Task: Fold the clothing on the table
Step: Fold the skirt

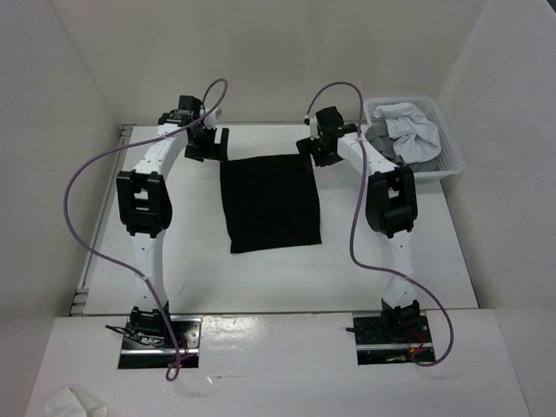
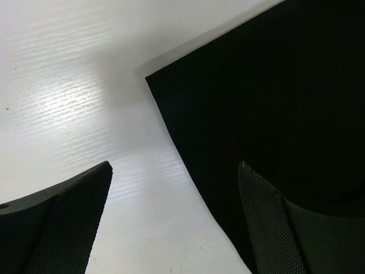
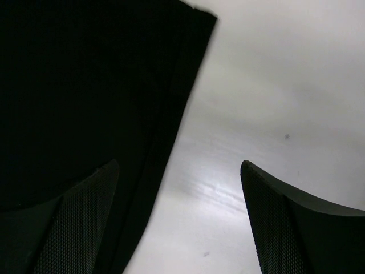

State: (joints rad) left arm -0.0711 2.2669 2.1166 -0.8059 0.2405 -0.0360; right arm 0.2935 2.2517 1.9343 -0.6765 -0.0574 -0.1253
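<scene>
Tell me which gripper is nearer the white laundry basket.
Right. The right gripper hangs at the far right corner of the clothing, beside the basket; the left gripper at the far left corner.

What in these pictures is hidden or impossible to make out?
- Top view: whether the left gripper and right gripper touch the black clothing; their own bodies block the contact.
- Wrist views: how many layers the clothing has; too dark, cut by frame edges.
- Top view: the garments in the basket; piled, small, partly behind the right arm.
- Top view: the crumpled white thing; cut off by the bottom edge.
</scene>
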